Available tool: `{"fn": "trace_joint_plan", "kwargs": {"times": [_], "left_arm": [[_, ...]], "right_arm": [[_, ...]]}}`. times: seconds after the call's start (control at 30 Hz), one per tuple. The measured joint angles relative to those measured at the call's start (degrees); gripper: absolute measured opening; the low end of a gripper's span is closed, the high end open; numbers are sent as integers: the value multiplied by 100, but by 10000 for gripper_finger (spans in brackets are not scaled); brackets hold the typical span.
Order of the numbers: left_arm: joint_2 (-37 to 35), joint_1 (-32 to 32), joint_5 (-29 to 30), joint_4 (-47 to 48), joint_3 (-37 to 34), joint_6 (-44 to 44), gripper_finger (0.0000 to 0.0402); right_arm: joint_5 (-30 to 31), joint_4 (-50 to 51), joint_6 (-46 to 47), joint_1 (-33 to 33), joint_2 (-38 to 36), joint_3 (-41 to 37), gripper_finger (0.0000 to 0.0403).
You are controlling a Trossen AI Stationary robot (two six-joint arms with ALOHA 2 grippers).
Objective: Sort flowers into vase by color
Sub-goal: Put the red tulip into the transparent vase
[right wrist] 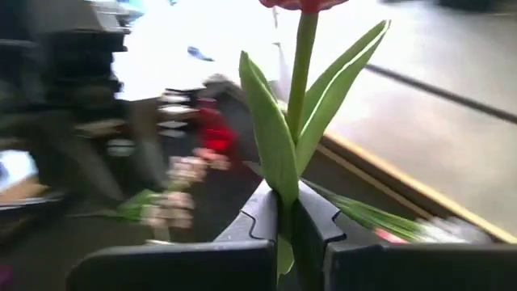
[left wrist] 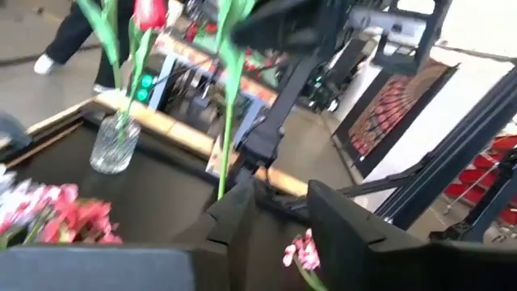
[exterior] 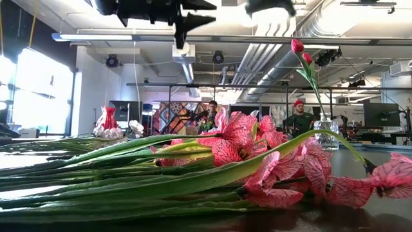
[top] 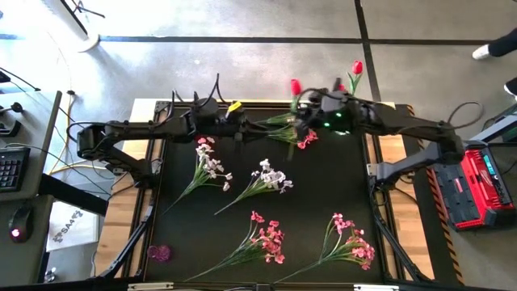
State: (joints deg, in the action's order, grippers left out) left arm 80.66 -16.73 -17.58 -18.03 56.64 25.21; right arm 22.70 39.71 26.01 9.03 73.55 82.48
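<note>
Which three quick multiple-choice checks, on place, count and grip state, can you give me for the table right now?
1. Where do the white sprays lie?
A) mid-table
B) in a vase
C) on the floor

2. How many white sprays are there?
A) one
B) three
C) four

3. What state is the right gripper in?
A) open, empty
B) shut on a pink spray
C) shut on the red tulip

Key:
1. A: the high view shows them flat mid-mat.
2. B: three bunches lie on the mat.
3. C: the right wrist view shows the stem pinched between its fingers.
</note>
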Motion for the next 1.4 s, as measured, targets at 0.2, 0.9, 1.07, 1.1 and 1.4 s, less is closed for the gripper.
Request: {"fn": "trace_joint_plan", "kwargs": {"times": [0.2,0.9,1.07,1.1,1.4], "left_arm": [[0,-24,-20,324,0,-42,137],[0,-22,133,322,-2,-145,138],[0,-23,137,325,-2,-136,138],[0,-26,150,325,-2,-136,138],[0,-219,175,342,-2,-182,138]], "right_arm": [[1690,2013,882,3,-561,0,2],[4895,4008,4576,692,-805,-1067,0],[5151,3781,4524,990,-805,-1115,0],[5226,3701,4440,1048,-805,-1115,0],[5300,2735,3362,1557,-735,-1115,0]]}}
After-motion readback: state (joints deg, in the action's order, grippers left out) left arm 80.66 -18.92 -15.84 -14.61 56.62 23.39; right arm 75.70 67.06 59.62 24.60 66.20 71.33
